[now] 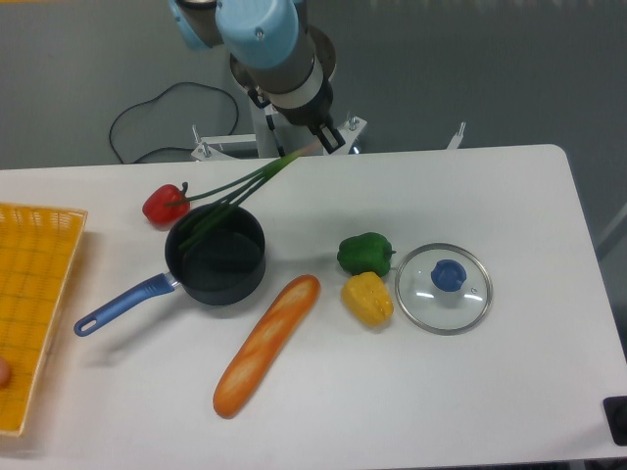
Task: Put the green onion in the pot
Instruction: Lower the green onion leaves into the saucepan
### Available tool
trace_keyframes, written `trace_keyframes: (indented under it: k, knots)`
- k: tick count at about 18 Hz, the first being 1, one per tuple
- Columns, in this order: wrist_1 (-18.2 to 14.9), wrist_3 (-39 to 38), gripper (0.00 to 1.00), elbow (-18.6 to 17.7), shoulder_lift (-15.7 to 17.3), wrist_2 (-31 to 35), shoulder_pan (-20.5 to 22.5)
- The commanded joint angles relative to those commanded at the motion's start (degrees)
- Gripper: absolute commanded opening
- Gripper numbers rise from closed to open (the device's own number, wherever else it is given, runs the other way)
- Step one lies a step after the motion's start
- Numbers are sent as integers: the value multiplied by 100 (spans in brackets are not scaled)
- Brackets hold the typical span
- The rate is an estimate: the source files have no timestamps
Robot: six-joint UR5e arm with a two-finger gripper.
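Note:
My gripper (pixel 323 140) is shut on the pale end of the green onion (pixel 235 193) and holds it up above the back of the table. The long green stalks slant down to the left, their tips hanging over the far rim of the pot (pixel 217 257). The pot is a round dark saucepan with a blue handle (pixel 120 305) pointing front left. I cannot tell whether the tips touch the pot.
A red bell pepper (pixel 165 204) lies just left of the pot. A bread loaf (pixel 266 345) lies in front of it. A green pepper (pixel 364 254), a yellow pepper (pixel 367 299) and a glass lid (pixel 444 287) are to the right. A yellow basket (pixel 31 304) is at the left edge.

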Motion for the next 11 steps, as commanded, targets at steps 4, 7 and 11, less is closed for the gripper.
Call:
trace_keyframes:
  k: [4, 7, 11]
  knots:
    - [194, -35, 11, -61, -124, -17, -35]
    - [185, -18, 11, -53, -159, -18, -35]
    - [194, 0, 10, -44, -264, -18, 9]
